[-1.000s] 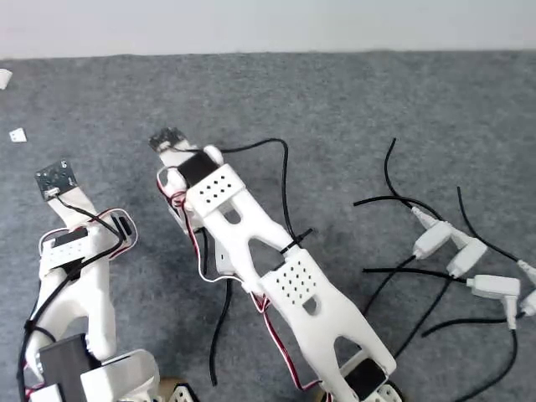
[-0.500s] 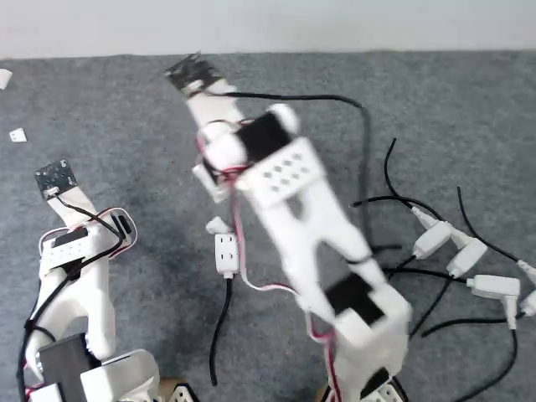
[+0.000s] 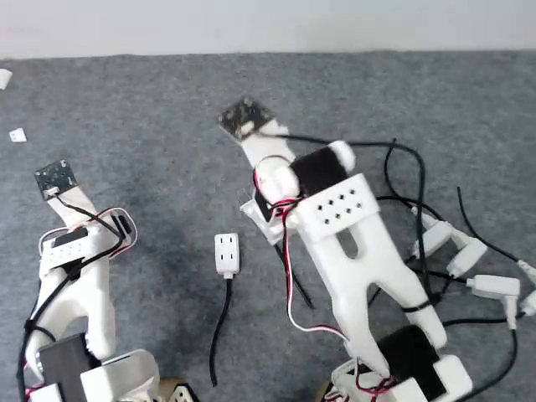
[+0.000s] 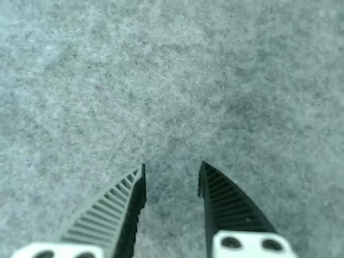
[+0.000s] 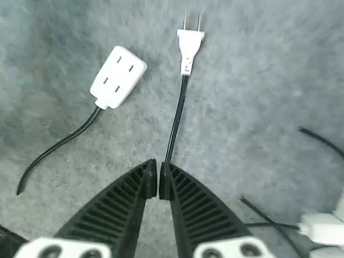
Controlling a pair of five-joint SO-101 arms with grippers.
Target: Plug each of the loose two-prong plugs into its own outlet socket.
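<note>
A white outlet block (image 3: 226, 253) with several sockets lies on the grey carpet, its black cord trailing toward the front edge. In the right wrist view the same block (image 5: 117, 77) lies beside a white two-prong plug (image 5: 190, 40) with its prongs pointing away. The plug's black cord (image 5: 177, 115) lies on the carpet below my right gripper (image 5: 158, 169), which is shut on nothing. My left gripper (image 4: 171, 177) is open over bare carpet, and the left arm (image 3: 79, 251) stands at the left. More white plugs (image 3: 435, 239) lie at the right.
A tangle of black cords and plugs (image 3: 494, 286) covers the carpet at the right edge, with one plug (image 5: 322, 226) close to the right gripper. Two small white scraps (image 3: 17, 134) lie at the far left. The right arm (image 3: 352, 243) spans the middle.
The right arm rose from over the outlet block and swung right, uncovering the block. The gripper tip beside the block half a second ago has moved with it. The left arm stayed still.
</note>
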